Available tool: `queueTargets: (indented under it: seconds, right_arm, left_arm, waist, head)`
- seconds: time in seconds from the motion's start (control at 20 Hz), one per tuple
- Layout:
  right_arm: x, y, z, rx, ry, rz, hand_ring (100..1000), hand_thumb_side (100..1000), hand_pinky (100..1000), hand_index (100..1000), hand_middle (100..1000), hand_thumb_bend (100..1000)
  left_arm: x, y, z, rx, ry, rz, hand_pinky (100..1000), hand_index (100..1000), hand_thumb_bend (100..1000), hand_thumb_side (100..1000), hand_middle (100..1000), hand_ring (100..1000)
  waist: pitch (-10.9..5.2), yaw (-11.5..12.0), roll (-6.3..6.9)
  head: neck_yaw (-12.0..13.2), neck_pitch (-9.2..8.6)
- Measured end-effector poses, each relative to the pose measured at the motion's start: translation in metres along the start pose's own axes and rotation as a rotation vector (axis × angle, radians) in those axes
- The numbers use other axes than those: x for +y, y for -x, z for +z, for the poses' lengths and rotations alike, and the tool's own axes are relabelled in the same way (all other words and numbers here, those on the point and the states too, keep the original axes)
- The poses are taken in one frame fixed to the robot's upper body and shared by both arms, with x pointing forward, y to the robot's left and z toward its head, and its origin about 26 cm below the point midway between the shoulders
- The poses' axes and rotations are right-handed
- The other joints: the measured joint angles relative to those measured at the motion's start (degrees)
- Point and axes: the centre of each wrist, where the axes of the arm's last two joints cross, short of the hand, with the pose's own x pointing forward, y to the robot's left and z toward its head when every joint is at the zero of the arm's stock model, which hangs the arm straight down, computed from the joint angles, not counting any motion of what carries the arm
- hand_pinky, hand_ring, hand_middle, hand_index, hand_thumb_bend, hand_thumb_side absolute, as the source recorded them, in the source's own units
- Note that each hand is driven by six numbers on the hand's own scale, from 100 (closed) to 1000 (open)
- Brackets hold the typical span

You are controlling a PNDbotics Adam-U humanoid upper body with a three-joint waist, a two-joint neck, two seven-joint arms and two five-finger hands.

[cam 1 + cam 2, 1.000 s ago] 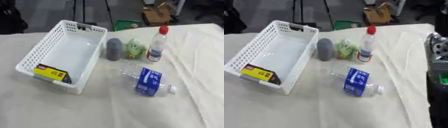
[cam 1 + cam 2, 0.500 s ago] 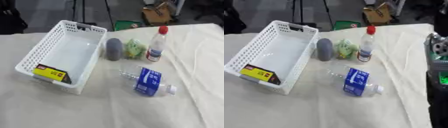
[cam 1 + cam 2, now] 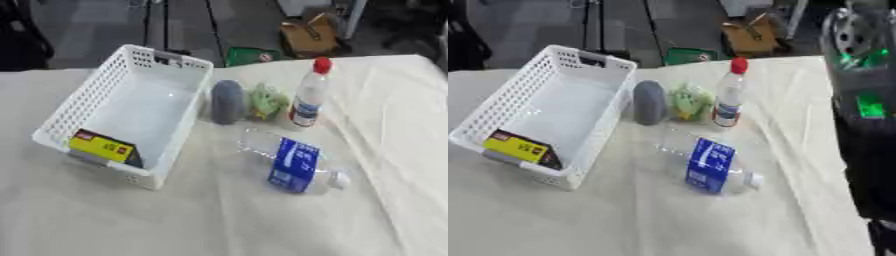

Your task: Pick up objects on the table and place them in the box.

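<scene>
A white plastic basket (image 3: 105,100) stands at the left of the table with a yellow and black packet (image 3: 105,148) in its near corner. To its right stand a grey rounded object (image 3: 227,101), a green crumpled thing (image 3: 266,100) and an upright white bottle with a red cap (image 3: 308,95). In front of them a clear bottle with a blue label (image 3: 293,162) lies on its side. Only my right arm (image 3: 866,110), black with silver joints and green lights, shows along the right edge of the right eye view. Neither hand shows.
A cream cloth (image 3: 219,220) covers the table, with folds at the right. Beyond the far edge are a dark floor, a brown cardboard box (image 3: 308,34) and a stand's legs.
My right arm now reaches higher along the right edge of the right eye view. The things on the table have not moved.
</scene>
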Motion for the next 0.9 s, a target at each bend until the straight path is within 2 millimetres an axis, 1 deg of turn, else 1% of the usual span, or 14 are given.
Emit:
queueTargets:
  seconds: [0.1, 0.15, 0.2, 0.25, 0.3, 0.35, 0.4, 0.5, 0.55, 0.7, 0.75, 0.9]
  right_arm:
    - [0.011, 0.001, -0.013, -0.031, -0.112, -0.007, 891, 1000, 870, 945, 833, 104]
    - [0.016, 0.0, -0.018, -0.046, -0.161, -0.011, 896, 1000, 875, 952, 845, 138]
    - [0.022, 0.0, -0.023, -0.065, -0.214, -0.014, 896, 1000, 875, 952, 845, 138]
    - [0.027, -0.001, -0.028, -0.084, -0.263, -0.016, 904, 1000, 879, 958, 853, 171]
    - [0.033, -0.001, -0.032, -0.104, -0.312, -0.017, 904, 1000, 879, 958, 853, 171]
    - [0.04, -0.003, -0.037, -0.122, -0.356, -0.021, 909, 1000, 883, 962, 858, 203]
    - [0.046, -0.005, -0.041, -0.139, -0.399, -0.027, 909, 1000, 883, 962, 858, 203]
    - [0.058, -0.008, -0.046, -0.166, -0.468, -0.04, 910, 1000, 884, 964, 860, 215]
    - [0.063, -0.01, -0.047, -0.175, -0.496, -0.045, 923, 1000, 891, 971, 870, 282]
    - [0.08, -0.016, -0.053, -0.212, -0.597, -0.058, 926, 1000, 893, 972, 873, 305]
    - [0.085, -0.018, -0.055, -0.222, -0.628, -0.063, 931, 1000, 897, 971, 870, 384]
    - [0.101, -0.023, -0.056, -0.247, -0.741, -0.066, 934, 1000, 898, 971, 868, 399]
  left_arm:
    - [0.0, 0.0, 0.001, 0.006, 0.001, 0.001, 728, 822, 100, 654, 786, 694]
    - [0.0, 0.0, 0.002, 0.009, 0.002, 0.001, 728, 820, 100, 653, 786, 694]
    - [0.0, 0.0, 0.002, 0.012, 0.004, 0.001, 728, 820, 100, 653, 786, 694]
    - [0.0, 0.0, 0.002, 0.013, 0.004, 0.002, 728, 819, 100, 652, 786, 694]
    - [0.0, 0.0, 0.002, 0.014, 0.004, 0.002, 728, 819, 100, 652, 786, 694]
    - [0.0, 0.0, 0.002, 0.015, 0.004, 0.003, 728, 819, 100, 650, 786, 694]
    - [0.0, 0.0, 0.002, 0.017, 0.005, 0.003, 728, 819, 100, 650, 786, 694]
    - [0.0, 0.0, 0.003, 0.019, 0.006, 0.004, 728, 818, 100, 650, 786, 694]
    - [0.0, 0.0, 0.003, 0.021, 0.007, 0.005, 728, 817, 100, 648, 786, 694]
    - [-0.001, 0.0, 0.004, 0.025, 0.009, 0.009, 728, 816, 100, 648, 786, 694]
    - [-0.001, 0.0, 0.004, 0.026, 0.01, 0.009, 727, 815, 100, 648, 786, 694]
    - [0.0, 0.0, 0.004, 0.028, 0.016, 0.007, 727, 814, 100, 647, 786, 694]
  waist:
    - [-0.21, -0.11, -0.22]
    - [-0.3, -0.12, -0.23]
    - [-0.4, -0.15, -0.22]
    - [-0.48, -0.16, -0.19]
    - [-0.55, -0.17, -0.19]
    - [-0.59, -0.17, -0.19]
    - [-0.59, -0.17, -0.19]
    - [-0.6, -0.17, -0.19]
    - [-0.61, -0.17, -0.2]
    - [-0.81, -0.25, -0.21]
    - [-0.89, -0.27, -0.24]
    - [-0.95, -0.34, -0.31]
  head:
    - [-0.1, 0.03]
    - [-0.14, 0.06]
    - [-0.21, 0.2]
    - [-0.32, 0.29]
    - [-0.41, 0.41]
    - [-0.47, 0.45]
    - [-0.59, 0.46]
    - [-0.75, 0.47]
    - [-0.83, 0.48]
    - [-0.92, 0.52]
    - [-0.93, 0.54]
    - [-0.94, 0.56]
